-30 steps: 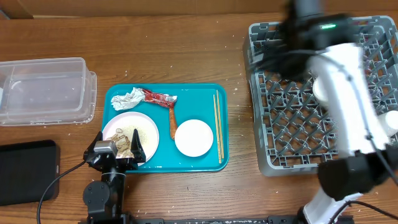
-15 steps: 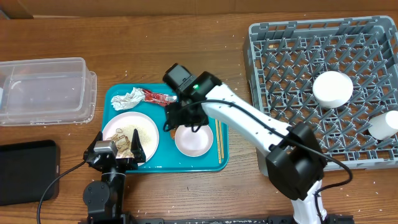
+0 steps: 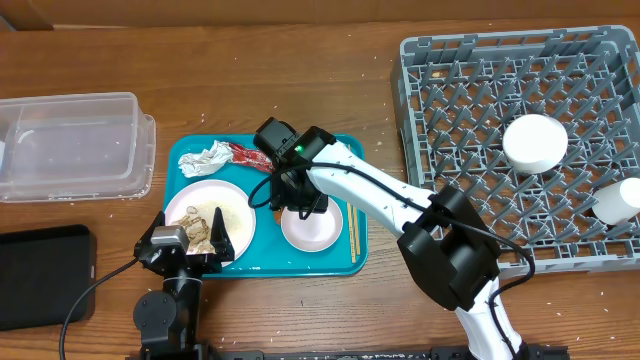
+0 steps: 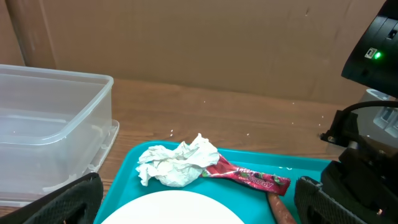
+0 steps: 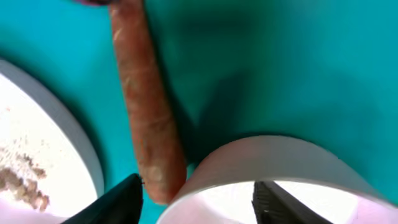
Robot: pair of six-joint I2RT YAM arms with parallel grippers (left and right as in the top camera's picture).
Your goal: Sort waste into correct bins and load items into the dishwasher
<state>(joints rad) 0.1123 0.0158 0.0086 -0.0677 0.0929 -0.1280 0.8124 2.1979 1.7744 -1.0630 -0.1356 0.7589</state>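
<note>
Well, starting at your far left, the clear tub [image 3: 70, 145] and the black tray [image 3: 45, 275] sit on the tabletop [image 3: 300, 60], with none of the waste that I can see in either. Your left fingers [image 4: 74, 199] are spread wide and hold nothing, high over the near edge of the plate [image 3: 235, 205] that carries the beige scraps [image 3: 205, 228]. Past them on the teal tray [image 3: 265, 255] lie the paper wad [image 4: 177, 163] and, touching it, the red wrapper [image 4: 249, 177].

The relation that matters comes next. The sausage [image 5: 146, 106] lies between the plate and the small bowl [image 5: 267, 162]. Its long axis runs straight away from your right fingers [image 5: 121, 199], and its near end is just beside the finger on the plate side. Those fingers are part-way open and grip nothing I can see. One looks to be outside the bowl's wall and the other inside, with the rim between them (the sausage tip sits in that same gap). So I judge the bowl is the target and the right arm is by far the nearer one. Closing here could pinch the sausage against the wall, and a nudge toward the bowl's centre should clear it.

Further right are the chopsticks [image 3: 350, 215], then the dish rack [image 3: 450, 100], which holds a bowl [image 3: 535, 142] and a cup [image 3: 620, 200]
</note>
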